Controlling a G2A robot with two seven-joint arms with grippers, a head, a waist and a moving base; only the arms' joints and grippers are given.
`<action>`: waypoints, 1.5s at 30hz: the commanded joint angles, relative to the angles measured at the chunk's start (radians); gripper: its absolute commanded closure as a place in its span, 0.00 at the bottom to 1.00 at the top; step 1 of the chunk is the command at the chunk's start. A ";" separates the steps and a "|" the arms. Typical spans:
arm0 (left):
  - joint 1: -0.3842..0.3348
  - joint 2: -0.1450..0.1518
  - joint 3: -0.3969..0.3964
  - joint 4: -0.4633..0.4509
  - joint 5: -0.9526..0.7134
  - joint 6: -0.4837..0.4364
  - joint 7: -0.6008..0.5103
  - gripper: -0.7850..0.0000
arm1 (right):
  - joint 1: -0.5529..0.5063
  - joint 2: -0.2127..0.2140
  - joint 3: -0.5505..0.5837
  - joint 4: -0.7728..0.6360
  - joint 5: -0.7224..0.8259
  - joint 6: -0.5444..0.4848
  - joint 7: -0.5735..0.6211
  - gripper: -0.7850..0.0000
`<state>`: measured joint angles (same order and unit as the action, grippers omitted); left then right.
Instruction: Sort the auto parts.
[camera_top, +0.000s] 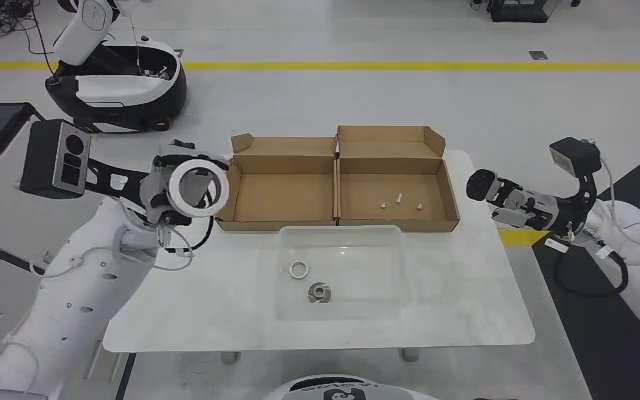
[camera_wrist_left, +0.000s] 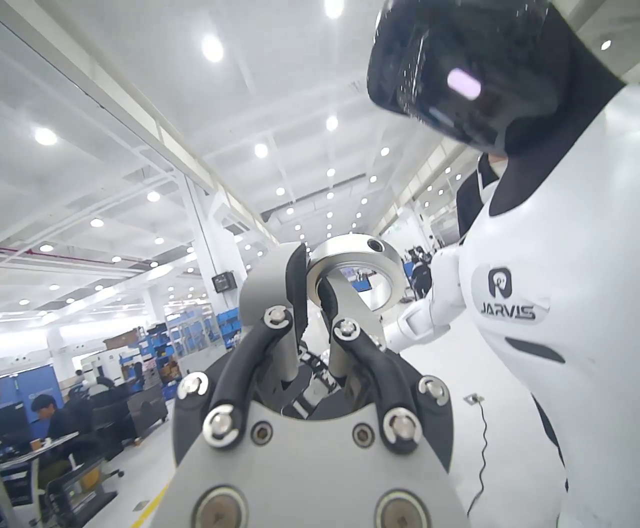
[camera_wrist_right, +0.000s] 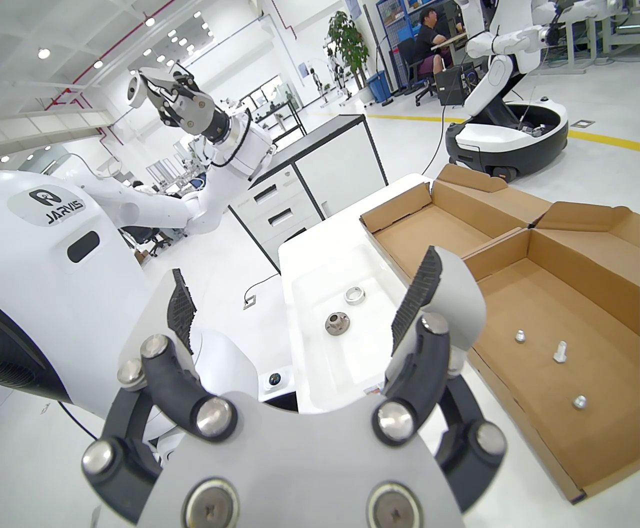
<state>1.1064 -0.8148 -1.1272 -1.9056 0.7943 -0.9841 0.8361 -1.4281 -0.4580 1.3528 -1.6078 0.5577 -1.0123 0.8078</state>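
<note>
1. Centrally on the white table (camera_top: 470, 300) sits a clear tray (camera_top: 365, 280). It holds two metal parts lying apart from each other: a small ring (camera_top: 298, 268) and, nearer the robot, a flanged hub (camera_top: 319, 292).
2. Behind the tray, at the table's far side, two open cardboard boxes stand touching side by side. The right box (camera_top: 372, 188) holds three pale bolts (camera_top: 399, 198), spread loosely across its floor and not touching one another. The left box (camera_top: 280, 195) shows its plain brown floor.
3. The left gripper (camera_wrist_left: 312, 280) is raised in the air off the table's left edge, just beside the left box's outer wall in the top view. Its fingers are drawn narrow and clamp the wall of a shiny steel collar (camera_wrist_left: 350, 246): one finger passes through the bore, the other presses on the outside. The collar touches nothing else.
4. The right gripper (camera_wrist_right: 305, 262) hangs off the table's right edge, near the right box. Its fingers are spread wide, holding nothing and touching nothing.
5. Count: one tray, two boxes, three bolts, one flanged hub, and two ring-shaped parts, namely the small ring in the tray and the collar in the left gripper. That makes six loose parts in all.
</note>
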 joint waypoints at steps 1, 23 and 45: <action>0.000 -0.006 -0.008 0.001 -0.002 -0.011 -0.011 1.00 | 0.000 0.000 0.000 0.000 0.000 0.000 0.000 0.00; 0.014 -0.019 -0.076 0.003 0.138 -0.028 -0.066 1.00 | 0.000 0.000 0.000 0.000 0.000 0.000 0.000 0.00; 0.037 -0.050 -0.116 0.019 0.154 -0.028 -0.077 1.00 | 0.000 0.000 0.000 0.000 0.000 0.000 0.000 0.00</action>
<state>1.1437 -0.8683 -1.2414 -1.8925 0.9308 -1.0123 0.7756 -1.4281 -0.4580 1.3528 -1.6078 0.5577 -1.0123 0.8078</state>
